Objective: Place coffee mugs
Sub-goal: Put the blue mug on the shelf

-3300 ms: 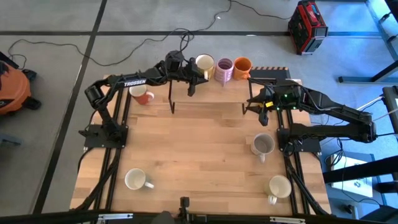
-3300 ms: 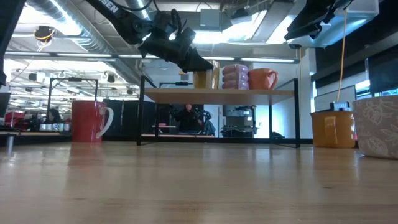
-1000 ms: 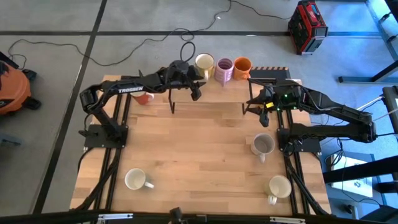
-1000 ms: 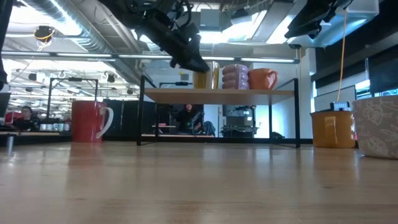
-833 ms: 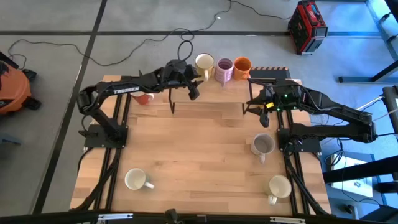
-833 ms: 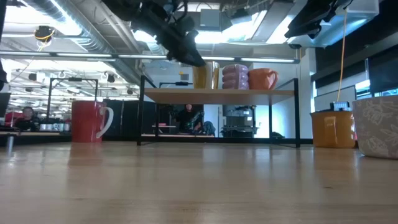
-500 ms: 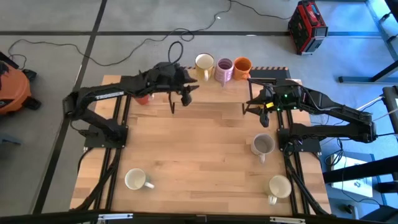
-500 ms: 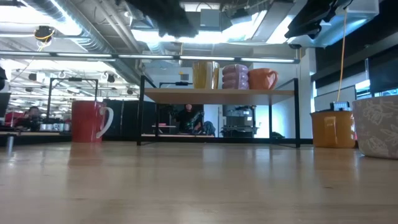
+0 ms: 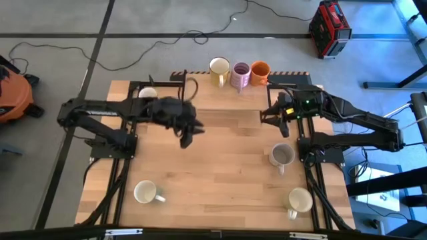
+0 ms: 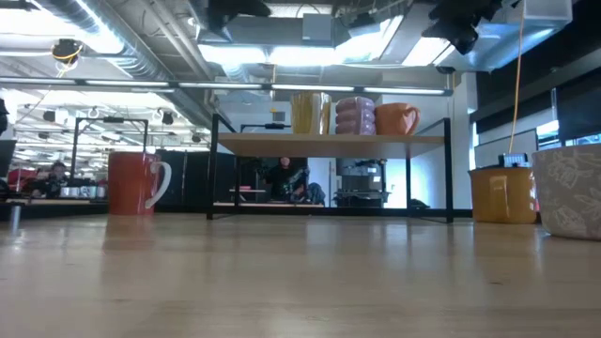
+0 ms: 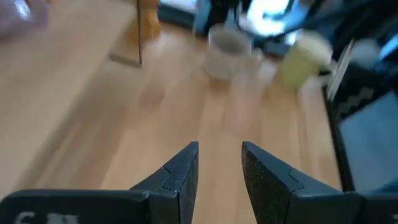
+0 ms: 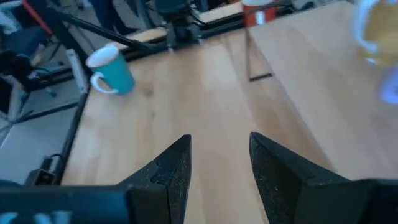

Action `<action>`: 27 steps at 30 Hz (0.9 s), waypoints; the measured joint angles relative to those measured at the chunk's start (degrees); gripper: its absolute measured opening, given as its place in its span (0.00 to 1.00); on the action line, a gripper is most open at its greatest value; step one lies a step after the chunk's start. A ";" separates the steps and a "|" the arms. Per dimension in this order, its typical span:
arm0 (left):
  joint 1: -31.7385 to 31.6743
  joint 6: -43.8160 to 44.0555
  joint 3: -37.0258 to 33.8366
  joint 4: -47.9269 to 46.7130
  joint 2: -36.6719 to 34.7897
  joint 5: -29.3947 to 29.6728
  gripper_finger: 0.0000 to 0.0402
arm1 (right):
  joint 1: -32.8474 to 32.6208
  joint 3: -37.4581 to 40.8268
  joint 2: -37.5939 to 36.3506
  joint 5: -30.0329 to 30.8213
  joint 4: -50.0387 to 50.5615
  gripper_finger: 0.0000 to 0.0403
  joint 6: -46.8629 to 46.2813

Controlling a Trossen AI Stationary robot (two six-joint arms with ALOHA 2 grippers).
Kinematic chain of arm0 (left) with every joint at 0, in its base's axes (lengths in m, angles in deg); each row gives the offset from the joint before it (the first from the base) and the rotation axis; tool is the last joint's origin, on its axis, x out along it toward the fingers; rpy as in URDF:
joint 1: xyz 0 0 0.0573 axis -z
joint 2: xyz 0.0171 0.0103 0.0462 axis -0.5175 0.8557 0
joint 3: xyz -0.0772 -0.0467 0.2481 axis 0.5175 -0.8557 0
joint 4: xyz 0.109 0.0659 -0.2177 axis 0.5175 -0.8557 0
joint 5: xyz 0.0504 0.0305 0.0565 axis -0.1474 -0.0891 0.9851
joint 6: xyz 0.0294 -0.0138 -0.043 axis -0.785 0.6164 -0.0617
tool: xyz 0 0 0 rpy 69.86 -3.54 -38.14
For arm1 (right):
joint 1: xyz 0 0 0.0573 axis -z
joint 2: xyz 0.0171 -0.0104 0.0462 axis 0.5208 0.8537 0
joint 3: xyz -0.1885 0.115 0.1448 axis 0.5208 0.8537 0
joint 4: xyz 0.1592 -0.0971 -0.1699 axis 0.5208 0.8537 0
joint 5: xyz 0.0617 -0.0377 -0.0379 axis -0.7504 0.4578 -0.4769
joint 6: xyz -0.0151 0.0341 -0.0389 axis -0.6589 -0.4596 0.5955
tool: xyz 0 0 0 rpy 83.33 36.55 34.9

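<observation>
Three mugs stand on a low shelf at the table's far edge: cream-yellow, purple and orange. A red mug stands far left, partly behind my left arm. On the table top stand a grey mug, a cream mug and a teal mug. My left gripper hangs open over the table's middle-left, near side of the shelf. My right gripper is open, by the shelf's right legs. Both hold nothing.
The shelf stands on thin dark legs with free room under it. In the low view a mustard mug and a pale patterned one show at the right. The middle of the wooden table is bare. People sit in the room beyond.
My left gripper has drawn back from the cream-yellow mug on the shelf, moving toward the table's near edge and left, and has risen out of the low view. The cream-yellow mug stays upright on the shelf. My right arm has shifted slightly.
</observation>
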 joint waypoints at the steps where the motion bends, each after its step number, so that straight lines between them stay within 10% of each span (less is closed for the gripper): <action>1: 1.30 0.07 0.00 -1.93 0.00 1.14 0.29 | -1.48 -0.02 0.39 0.66 -0.29 0.38 -0.70; 27: 37.56 22.94 -0.04 -23.47 -6.05 -3.40 0.29 | -30.78 -7.02 26.36 20.24 -12.36 0.38 -21.03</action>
